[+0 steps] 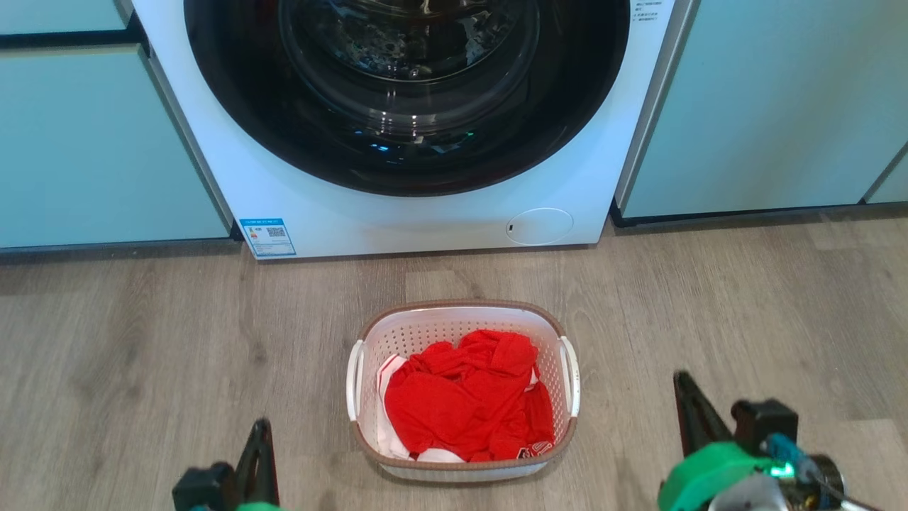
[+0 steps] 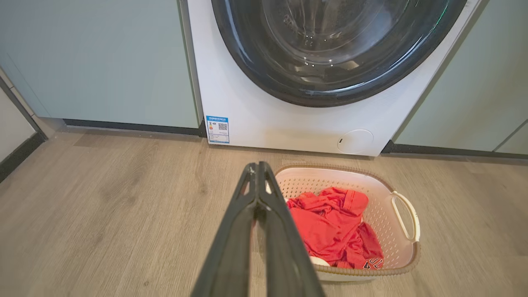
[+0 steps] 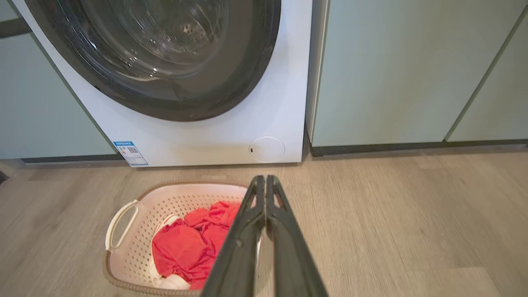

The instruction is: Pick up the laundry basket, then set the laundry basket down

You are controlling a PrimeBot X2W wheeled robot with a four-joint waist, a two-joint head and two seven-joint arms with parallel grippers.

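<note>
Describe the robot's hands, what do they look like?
The left gripper and right gripper are each two long, dark, tapering fingers. Behind the right one sit a bright green housing, a black block and a blue cable.

1. Here's the laundry basket (image 1: 425, 335): white plastic, rounded-rectangular, walls peppered with holes, and a brown rim (image 1: 461, 304) running right round the top.
2. It stands upright on the wood floor (image 1: 142, 355), in front of the washer (image 1: 425, 227) and clear of it.
3. White left handle (image 1: 352, 380), white right handle (image 1: 571, 376), one on each side.
4. Inside lies crumpled red clothing (image 1: 461, 404), with white fabric (image 1: 386, 426) peeking from underneath.
</note>
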